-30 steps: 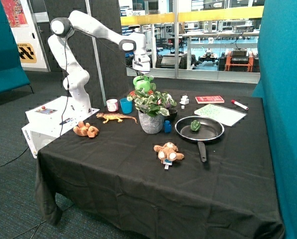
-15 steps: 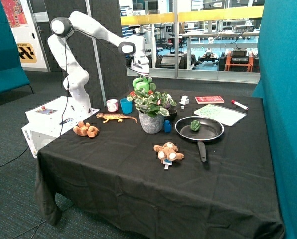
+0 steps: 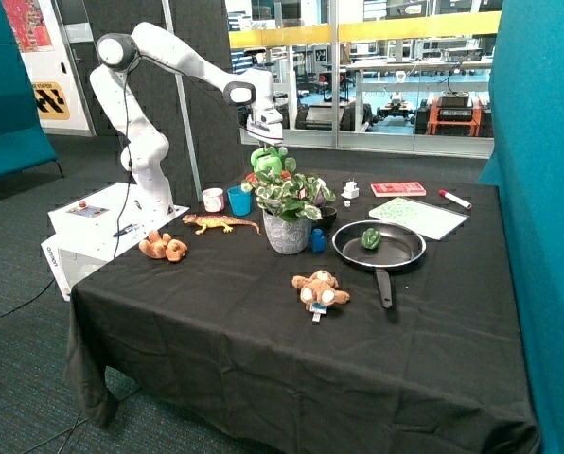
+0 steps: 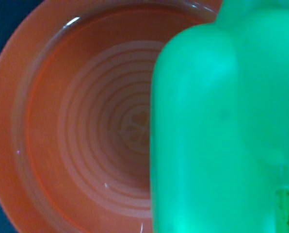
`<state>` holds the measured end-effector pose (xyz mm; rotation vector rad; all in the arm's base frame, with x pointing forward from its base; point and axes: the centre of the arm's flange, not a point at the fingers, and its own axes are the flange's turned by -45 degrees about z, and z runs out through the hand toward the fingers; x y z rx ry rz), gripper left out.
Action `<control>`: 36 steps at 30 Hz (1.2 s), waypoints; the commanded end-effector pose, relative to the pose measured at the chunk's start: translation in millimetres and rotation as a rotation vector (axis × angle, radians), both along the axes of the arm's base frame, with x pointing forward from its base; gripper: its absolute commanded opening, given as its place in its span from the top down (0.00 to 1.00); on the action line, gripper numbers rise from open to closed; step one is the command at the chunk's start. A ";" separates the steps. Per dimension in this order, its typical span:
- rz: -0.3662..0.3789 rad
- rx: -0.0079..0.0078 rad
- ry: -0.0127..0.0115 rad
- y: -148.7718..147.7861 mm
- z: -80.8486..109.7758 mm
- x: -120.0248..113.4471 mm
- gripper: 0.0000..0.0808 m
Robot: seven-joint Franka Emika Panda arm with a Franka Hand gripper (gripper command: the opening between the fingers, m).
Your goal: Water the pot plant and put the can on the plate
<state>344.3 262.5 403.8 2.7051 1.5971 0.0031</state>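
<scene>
Light-green watering can [image 4: 222, 131] over an orange plate [image 4: 86, 131] patterned with paler concentric rings; green-and-white leaves on the pot plant [image 3: 288, 203], grey patterned pot, on a black tablecloth [image 3: 263, 340]

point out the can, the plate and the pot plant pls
can [image 4: 217, 131], wrist view, on its green body.
plate [image 4: 86, 126], wrist view, on its orange ringed base.
pot plant [image 3: 287, 233], outside view, on the grey pot.

Probably a robotics lab: glass partition [image 3: 396, 76], workbenches [image 3: 424, 66] and equipment behind.
</scene>
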 end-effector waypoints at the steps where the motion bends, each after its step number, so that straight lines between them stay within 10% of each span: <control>1: 0.027 -0.0009 0.0018 8.1 -3.6 -2.7 1.00; 28: -0.006 -0.0009 0.0018 5.5 -31.2 2.4 1.00; 36: -0.024 -0.0008 0.0018 2.3 -34.8 12.2 0.45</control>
